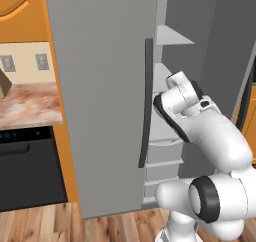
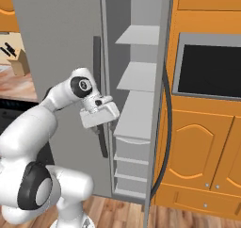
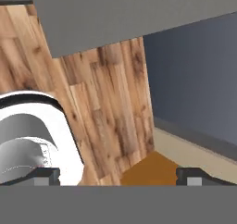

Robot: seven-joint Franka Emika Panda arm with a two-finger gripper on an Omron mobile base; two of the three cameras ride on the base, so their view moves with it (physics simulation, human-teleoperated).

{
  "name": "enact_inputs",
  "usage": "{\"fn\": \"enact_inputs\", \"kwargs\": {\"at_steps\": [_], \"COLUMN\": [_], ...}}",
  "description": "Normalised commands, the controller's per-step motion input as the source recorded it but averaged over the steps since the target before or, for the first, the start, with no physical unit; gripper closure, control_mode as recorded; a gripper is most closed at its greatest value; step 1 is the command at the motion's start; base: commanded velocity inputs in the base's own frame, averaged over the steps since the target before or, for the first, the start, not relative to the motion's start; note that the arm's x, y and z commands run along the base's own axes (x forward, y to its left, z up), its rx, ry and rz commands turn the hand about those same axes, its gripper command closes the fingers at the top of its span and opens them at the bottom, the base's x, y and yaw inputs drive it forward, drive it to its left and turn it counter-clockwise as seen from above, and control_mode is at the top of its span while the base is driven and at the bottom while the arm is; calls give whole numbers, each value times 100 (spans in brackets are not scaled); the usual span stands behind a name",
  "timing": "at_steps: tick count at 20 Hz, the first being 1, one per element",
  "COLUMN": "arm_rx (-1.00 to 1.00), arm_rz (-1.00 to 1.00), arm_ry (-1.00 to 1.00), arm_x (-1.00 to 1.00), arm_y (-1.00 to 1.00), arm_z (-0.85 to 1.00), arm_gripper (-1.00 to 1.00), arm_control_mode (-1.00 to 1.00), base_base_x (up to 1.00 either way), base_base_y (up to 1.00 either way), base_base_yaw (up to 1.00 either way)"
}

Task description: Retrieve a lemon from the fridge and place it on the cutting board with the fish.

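Right up close in the left base view I see my arm's big white elbow with its dark ring. Past it, the hand [image 1: 167, 106] sits just beside the long dark handle [image 1: 146, 103] of the fridge [image 1: 100, 96]. The left door is shut. The right side is open, and white shelves [image 1: 170, 36] and drawers show just past the hand. I think I hold the hand there so it can grip the dark handle next. Far off to the left is a pinkish surface [image 1: 27, 103] over a black dishwasher [image 1: 27, 166].

Next, the right base view. My hand [image 2: 99, 114] hangs in front of the open side, with the dark handle [image 2: 97, 81] just behind it. The shelves [image 2: 139, 76] are to its right and look bare. The right door [image 2: 162, 104] stands wide open, edge-on to me. I can't see the lemon on any shelf; it may be hidden in a drawer [image 2: 132, 149] lower down.

Last, the hand view. My two dark fingers [image 3: 194, 176] poke up at the bottom, set wide apart with nothing between them. They point down at the wooden floor [image 3: 106, 102]. The grey fridge door [image 3: 129, 10] is above them, and a dark blue-grey wall [image 3: 194, 79] is off to one side.
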Motion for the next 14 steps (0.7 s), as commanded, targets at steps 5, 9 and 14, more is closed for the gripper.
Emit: {"fn": "enact_inputs", "kwargs": {"at_steps": [5, 9, 14], "arm_rx": [23, 33, 15], "arm_rz": [-41, -44, -21], "arm_ry": [-28, -46, -70], "arm_x": [54, 45, 6], "arm_y": [93, 79, 51], "arm_z": [0, 0, 0], "arm_gripper": [-100, -100, -100], "arm_control_mode": [-100, -100, -100], "base_base_x": [0, 0, 0], "base_base_y": [0, 0, 0], "base_base_yaw": [0, 0, 0]}}
